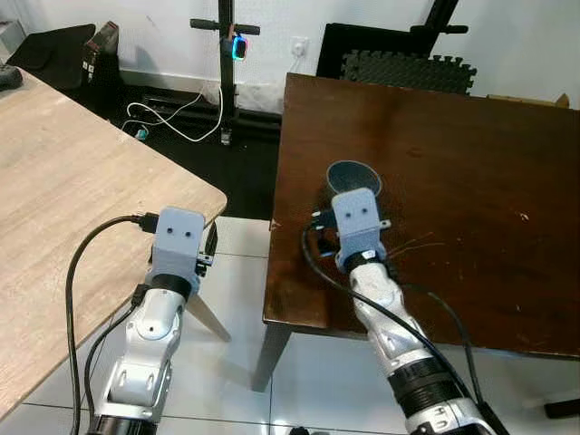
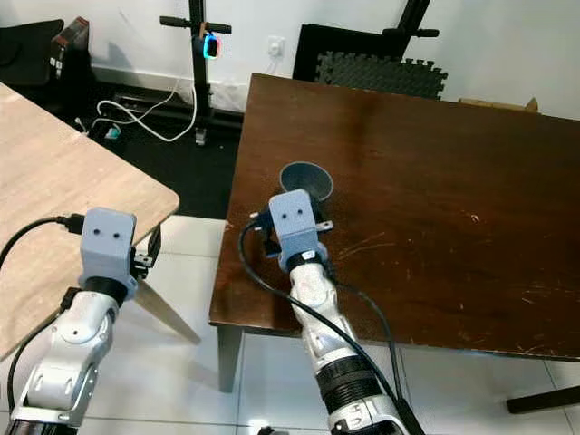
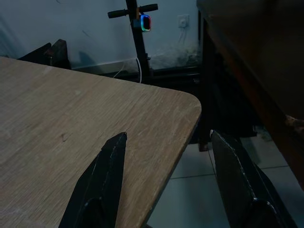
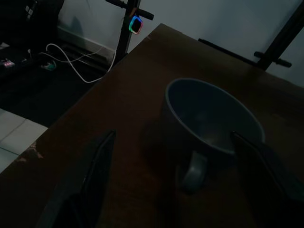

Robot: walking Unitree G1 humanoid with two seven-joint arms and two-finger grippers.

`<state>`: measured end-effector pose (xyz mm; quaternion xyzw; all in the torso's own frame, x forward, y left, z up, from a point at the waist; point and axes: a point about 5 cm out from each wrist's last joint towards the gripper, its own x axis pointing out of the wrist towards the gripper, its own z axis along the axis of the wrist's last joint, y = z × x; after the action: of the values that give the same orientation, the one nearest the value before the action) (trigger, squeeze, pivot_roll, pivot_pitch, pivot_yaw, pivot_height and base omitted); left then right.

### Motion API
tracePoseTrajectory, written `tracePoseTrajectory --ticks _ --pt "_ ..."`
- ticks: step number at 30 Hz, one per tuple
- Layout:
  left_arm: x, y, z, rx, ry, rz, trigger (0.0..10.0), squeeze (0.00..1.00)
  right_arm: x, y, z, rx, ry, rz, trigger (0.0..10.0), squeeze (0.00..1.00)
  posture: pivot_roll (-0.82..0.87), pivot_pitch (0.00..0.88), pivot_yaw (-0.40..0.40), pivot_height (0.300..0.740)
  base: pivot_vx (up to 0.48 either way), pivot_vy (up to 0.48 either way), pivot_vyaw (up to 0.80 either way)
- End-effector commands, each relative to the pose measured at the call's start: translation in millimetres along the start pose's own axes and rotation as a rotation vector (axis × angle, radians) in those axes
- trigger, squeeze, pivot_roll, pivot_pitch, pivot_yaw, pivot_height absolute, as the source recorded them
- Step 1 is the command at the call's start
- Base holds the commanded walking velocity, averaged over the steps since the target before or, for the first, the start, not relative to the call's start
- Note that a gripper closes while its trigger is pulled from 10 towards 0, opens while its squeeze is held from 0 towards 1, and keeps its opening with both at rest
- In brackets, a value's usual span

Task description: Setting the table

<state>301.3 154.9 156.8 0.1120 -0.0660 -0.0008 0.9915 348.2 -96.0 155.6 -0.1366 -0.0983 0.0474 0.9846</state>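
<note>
Nearby, black equipment stand behind mug (image 4: 211,118).

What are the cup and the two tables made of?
The cup looks like glazed ceramic: smooth, grey-blue, thick-walled, with a moulded handle, though plastic is possible. The dark table it stands on seems to be varnished wood: deep brown, glossy, with fine scratches. The light table looks like pale matte wood or wood-look laminate, with grain lines showing.
</note>
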Motion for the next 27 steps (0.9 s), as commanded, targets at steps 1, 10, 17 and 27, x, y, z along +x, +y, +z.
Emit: tracePoseTrajectory --ticks 1,10,17,27 --pt "-2.0 -3.0 -4.0 0.001 0.015 -0.007 10.0 0.0 -0.6 -0.3 -7.9 0.03 0.041 -0.01 10.0 0.0 0.01 0.158 -0.028 0.74 0.0 0.0 0.0" --pt "-4.9 -1.4 -5.5 0.003 0.021 0.001 10.0 0.0 3.1 -17.2 -26.3 0.343 0.202 -0.151 10.0 0.0 0.02 0.165 -0.035 0.74 0.0 0.0 0.0" --pt "-4.6 -3.4 -5.2 -0.001 0.021 -0.001 10.0 0.0 8.3 -17.3 -27.5 0.392 0.19 -0.115 10.0 0.0 0.02 0.165 -0.035 0.74 0.0 0.0 0.0" --pt "-4.0 -2.2 -4.1 0.001 0.017 0.0 10.0 0.0 19.4 -5.7 -21.9 0.384 0.198 -0.052 10.0 0.0 0.03 0.168 -0.033 0.74 0.0 0.0 0.0"
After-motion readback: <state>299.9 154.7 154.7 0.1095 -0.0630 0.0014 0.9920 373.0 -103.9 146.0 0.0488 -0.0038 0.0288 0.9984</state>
